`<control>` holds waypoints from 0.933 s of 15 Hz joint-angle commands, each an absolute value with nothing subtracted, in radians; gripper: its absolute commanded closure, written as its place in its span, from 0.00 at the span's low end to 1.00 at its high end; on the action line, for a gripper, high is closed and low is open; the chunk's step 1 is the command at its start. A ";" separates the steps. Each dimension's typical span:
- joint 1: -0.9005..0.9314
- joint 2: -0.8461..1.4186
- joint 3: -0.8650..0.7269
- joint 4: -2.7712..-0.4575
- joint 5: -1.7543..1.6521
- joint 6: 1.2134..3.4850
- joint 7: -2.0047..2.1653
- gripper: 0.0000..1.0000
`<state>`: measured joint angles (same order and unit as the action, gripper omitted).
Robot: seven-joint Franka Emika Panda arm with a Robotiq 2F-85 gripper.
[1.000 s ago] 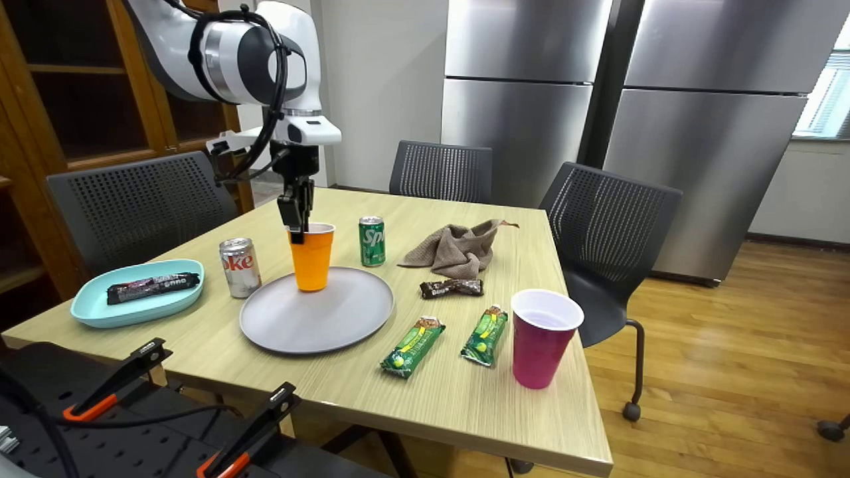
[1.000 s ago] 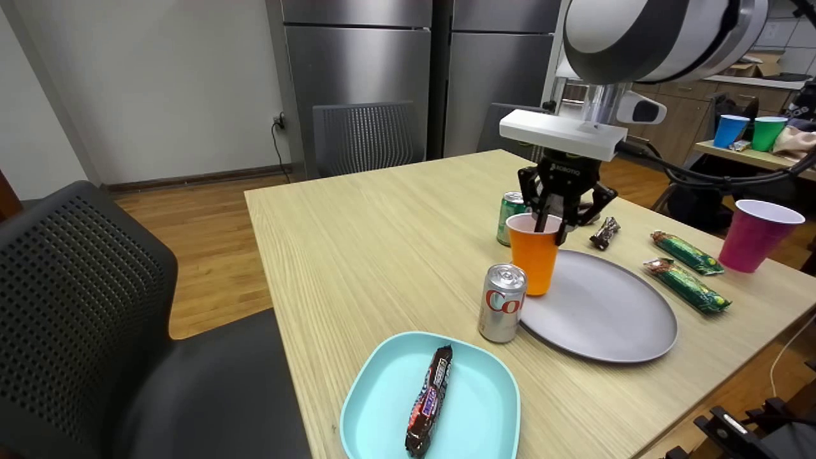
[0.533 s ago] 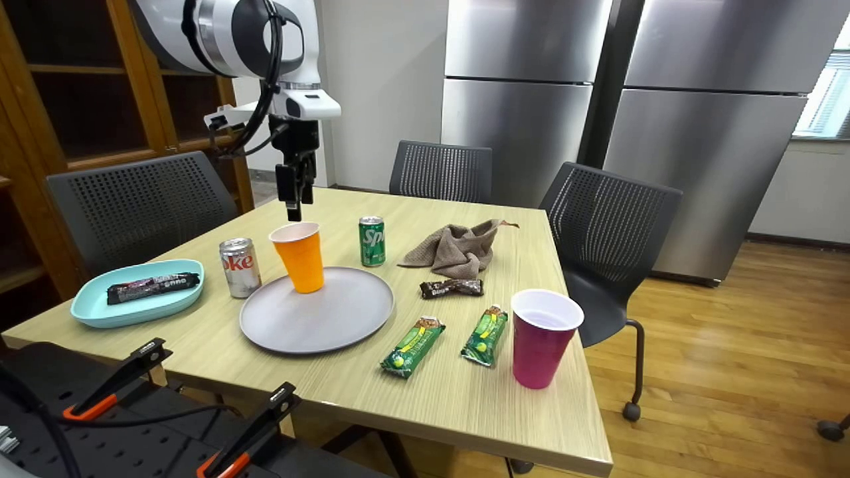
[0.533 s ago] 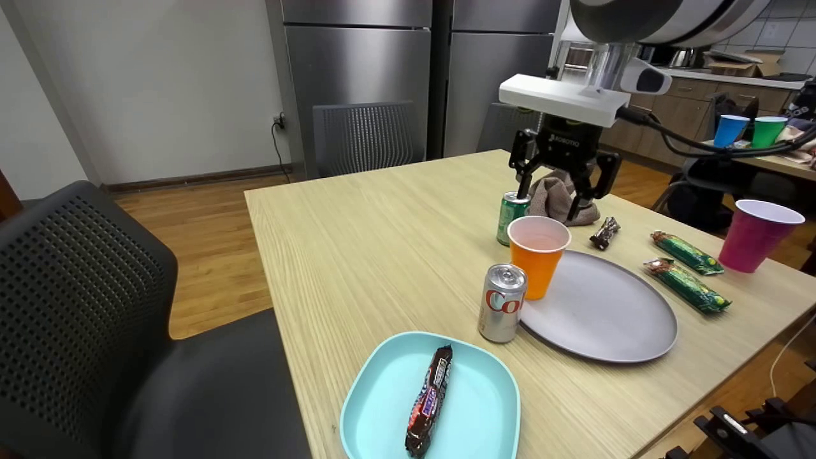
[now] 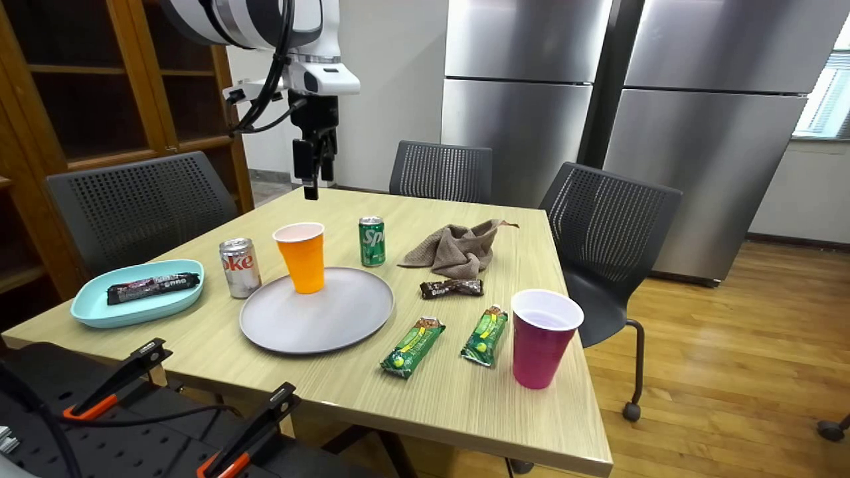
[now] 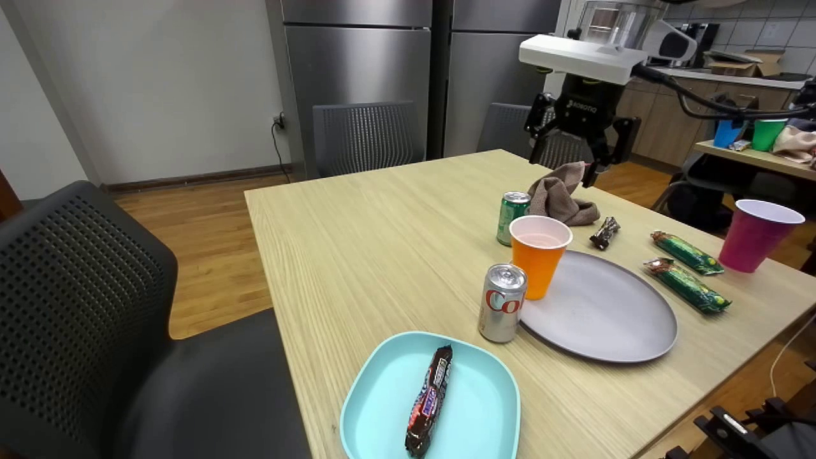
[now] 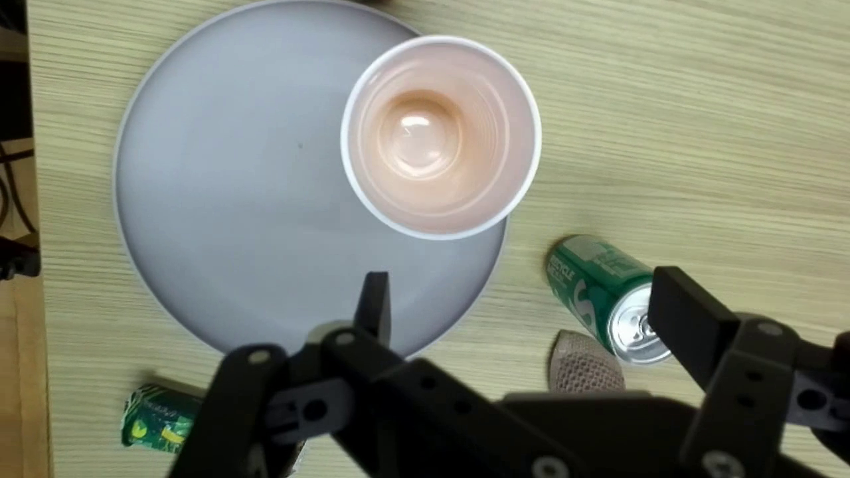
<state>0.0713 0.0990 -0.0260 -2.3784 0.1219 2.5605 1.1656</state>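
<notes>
- the gripper (image 6: 562, 172) hangs in the air above the table (image 5: 478, 425), pointing down; its jaws stand spread wide, with a broad gap between the fingers (image 7: 690, 318).
- the orange cup (image 5: 305, 259) stands upright on the grey plate (image 5: 319, 325), near the rim and lower than the gripper, the two well apart; its mouth faces up, and the wrist view looks down into its pale inside.
- in the wrist view, counted from the gap between the fingertips, the cup is at 11 o'clock, the plate at 10 o'clock and the green can (image 7: 591, 285) between 3 and 4 o'clock, its top end partly hidden behind one finger.
- in an exterior view, counted from the middle of the plate, the cup is just before 12 o'clock, the green can at 1 o'clock and the silver can (image 5: 240, 269) at 10 o'clock, just beside the plate's rim.
- there too, a turquoise tray (image 5: 143, 315) lies at 9 o'clock, with a dark-wrapped bar (image 5: 154, 288) in it.
- a crumpled brown cloth (image 5: 458, 251) is at 2 o'clock, a small brown-wrapped sweet (image 5: 452, 288) between 2 and 3 o'clock.
- two green-wrapped bars (image 5: 413, 347) lie side by side, one just before 4 o'clock, one just past 3 o'clock.
- a magenta cup (image 5: 541, 352) stands upright just past 3 o'clock, beyond them.
</notes>
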 commanded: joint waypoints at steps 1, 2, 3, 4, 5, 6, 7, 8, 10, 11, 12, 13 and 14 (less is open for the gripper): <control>0.024 0.081 -0.041 -2.345 0.165 2.496 1.120 0.00; 0.017 0.086 -0.048 -2.336 0.156 2.494 1.129 0.00; 0.012 0.087 -0.053 -2.330 0.144 2.484 1.132 0.00; 0.023 0.099 -0.046 -2.352 0.135 2.533 1.155 0.00; 0.016 0.099 -0.051 -2.347 0.135 2.528 1.154 0.00; 0.013 0.099 -0.053 -2.344 0.135 2.525 1.153 0.00; 0.013 0.099 -0.054 -2.343 0.135 2.524 1.153 0.00; 0.013 0.099 -0.053 -2.343 0.135 2.524 1.153 0.00; 0.013 0.099 -0.053 -2.343 0.135 2.523 1.153 0.00; 0.013 0.099 -0.053 -2.343 0.135 2.523 1.153 0.00; 0.013 0.099 -0.053 -2.343 0.135 2.523 1.153 0.00; 0.013 0.099 -0.053 -2.343 0.135 2.522 1.153 0.00; 0.013 0.099 -0.053 -2.343 0.135 2.522 1.153 0.00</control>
<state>0.0184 0.0990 -0.0583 -2.3441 0.1357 2.5244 1.1532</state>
